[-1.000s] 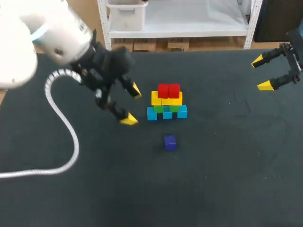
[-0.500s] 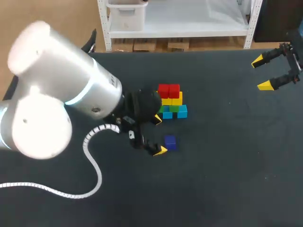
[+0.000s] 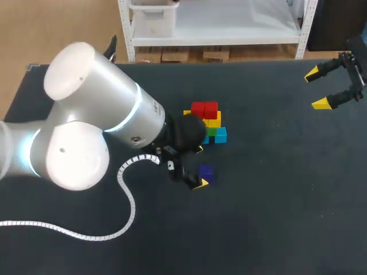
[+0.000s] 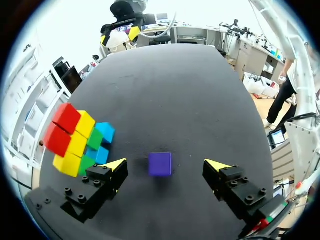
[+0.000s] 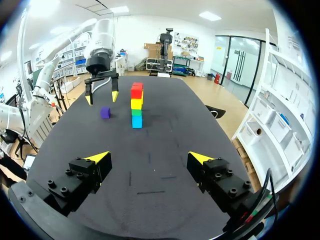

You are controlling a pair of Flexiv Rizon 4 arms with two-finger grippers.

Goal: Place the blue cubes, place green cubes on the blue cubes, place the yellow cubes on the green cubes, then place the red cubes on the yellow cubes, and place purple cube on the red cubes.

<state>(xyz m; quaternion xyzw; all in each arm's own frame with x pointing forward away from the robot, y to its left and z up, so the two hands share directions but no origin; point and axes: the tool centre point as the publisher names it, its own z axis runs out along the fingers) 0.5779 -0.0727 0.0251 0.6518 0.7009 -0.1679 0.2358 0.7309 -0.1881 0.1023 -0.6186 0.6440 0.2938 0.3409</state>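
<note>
A robotics laboratory is suggested: two cabled robot arms, the left arm (image 3: pixel 97 126) and the right arm (image 3: pixel 355 69), are stationed over a black-topped table (image 3: pixel 275 217) on which small coloured cubes (image 3: pixel 205 110) are laid.

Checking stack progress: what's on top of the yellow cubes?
Two red cubes sit on the yellow cubes, nothing on them. The purple cube lies on the table below the open left end effector's fingers. Lower layers are partly covered.
</note>
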